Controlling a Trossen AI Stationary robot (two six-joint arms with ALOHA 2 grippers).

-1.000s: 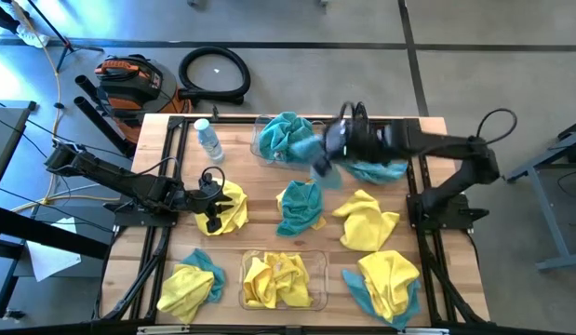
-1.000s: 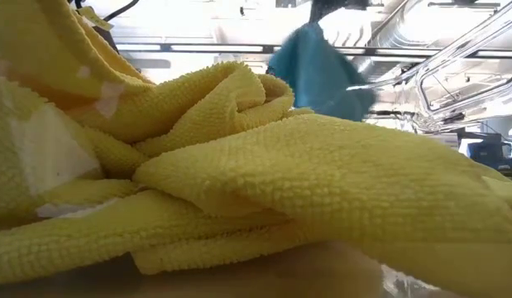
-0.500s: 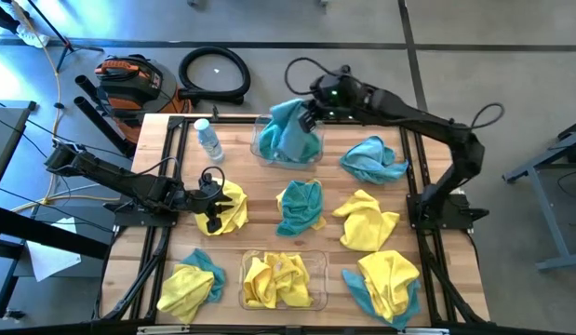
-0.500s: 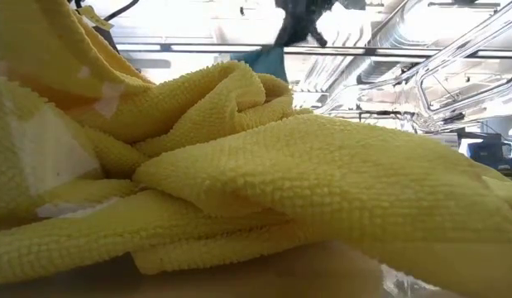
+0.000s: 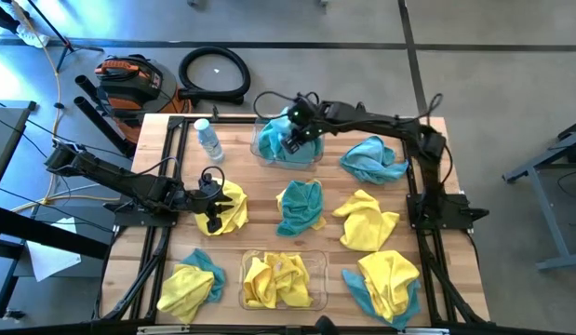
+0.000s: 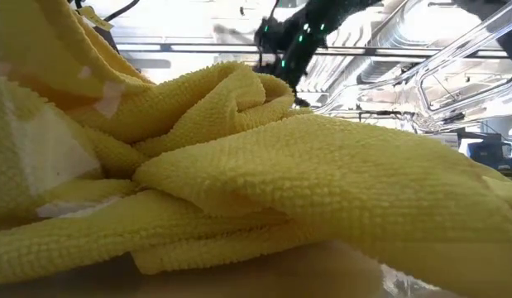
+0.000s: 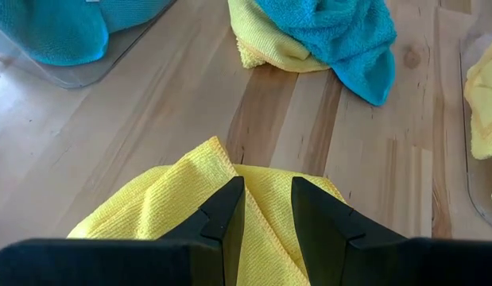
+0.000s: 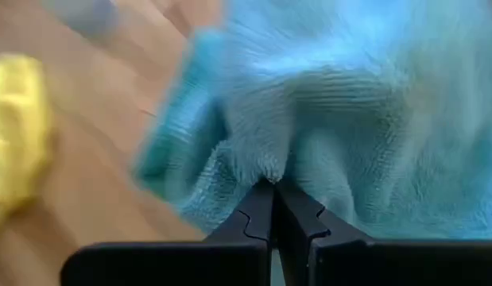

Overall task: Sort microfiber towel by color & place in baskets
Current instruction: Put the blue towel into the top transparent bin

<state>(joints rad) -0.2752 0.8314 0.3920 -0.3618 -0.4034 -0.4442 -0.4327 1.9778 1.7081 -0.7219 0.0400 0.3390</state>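
Observation:
My right gripper (image 5: 292, 141) is shut on a teal microfiber towel (image 8: 309, 95) at the far clear basket (image 5: 261, 149), which holds teal cloth. At the table's left, my left gripper (image 7: 267, 187) stands still, slanting down over a yellow towel (image 7: 174, 199). Its fingers are a little apart, with yellow cloth showing in the gap. The near basket (image 5: 317, 279) holds yellow towels. In the low view a yellow towel (image 6: 239, 190) fills the foreground and the right arm (image 6: 297, 37) shows behind it. My right gripper pinches a bunched part of the teal towel (image 8: 265, 168) between its two fingertips. The fingers slant down from the table's far right. The cloth spreads out beyond the fingers over the teal pile in the far basket. Whether it hangs clear I cannot tell. My left gripper: I cannot tell whether its fingertips touch the yellow towel (image 7: 253, 179) under them.
Loose towels lie about the table: teal (image 5: 373, 158), teal (image 5: 300, 205), yellow (image 5: 367, 219), yellow with teal at the near right (image 5: 390, 284) and near left (image 5: 190, 288). A small clear bottle (image 5: 208, 140) stands left of the far basket.
My right gripper has carried the teal towel from the table's far middle toward the left and down into the far basket, tipping further downward. The towel, which hung free below the fingers, is now bunched over the basket's teal pile.

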